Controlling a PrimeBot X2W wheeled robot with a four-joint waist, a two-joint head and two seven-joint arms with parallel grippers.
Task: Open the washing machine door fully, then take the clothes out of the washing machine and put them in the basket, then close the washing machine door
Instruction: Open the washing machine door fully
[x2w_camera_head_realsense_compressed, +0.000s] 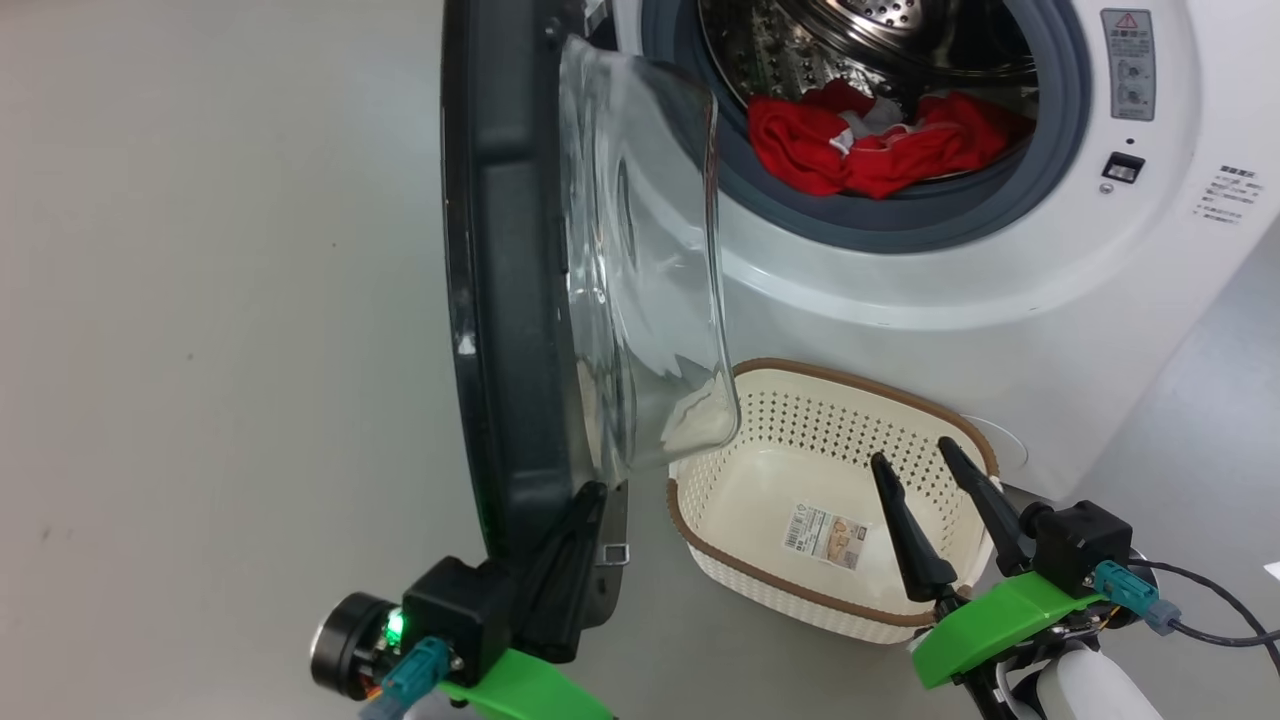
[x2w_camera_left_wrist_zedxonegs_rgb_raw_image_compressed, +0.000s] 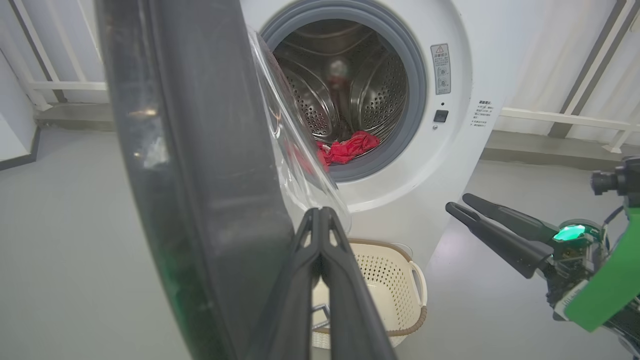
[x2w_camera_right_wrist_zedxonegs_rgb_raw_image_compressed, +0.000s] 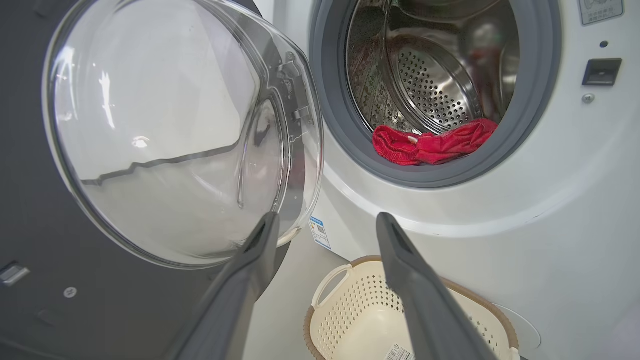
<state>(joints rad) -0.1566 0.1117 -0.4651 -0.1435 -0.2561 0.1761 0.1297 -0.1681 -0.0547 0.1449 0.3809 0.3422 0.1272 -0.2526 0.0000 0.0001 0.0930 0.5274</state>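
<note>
L gripper (x2w_camera_head_realsense_compressed: 595, 490) clenched, fingers pressed together with nothing between them, tips against the lower edge of the washing machine door (x2w_camera_head_realsense_compressed: 500, 300), beside its metal latch (x2w_camera_head_realsense_compressed: 615, 552). R gripper (x2w_camera_head_realsense_compressed: 912, 450) released, fingers spread, hovering over the near right part of the basket (x2w_camera_head_realsense_compressed: 800, 430), holding nothing. Door stands swung out from the washing machine (x2w_camera_head_realsense_compressed: 1000, 290), approx. edge-on to the head view, glass bowl facing the drum opening. The clothes (x2w_camera_head_realsense_compressed: 880, 150), red w/ white parts, lie bunched at the front of the drum, against the grey rubber ring (x2w_camera_head_realsense_compressed: 900, 225). Basket sits on the floor (x2w_camera_head_realsense_compressed: 220, 400) just in front of the machine, below the opening; sticker (x2w_camera_head_realsense_compressed: 825, 535) on its bottom.
</note>
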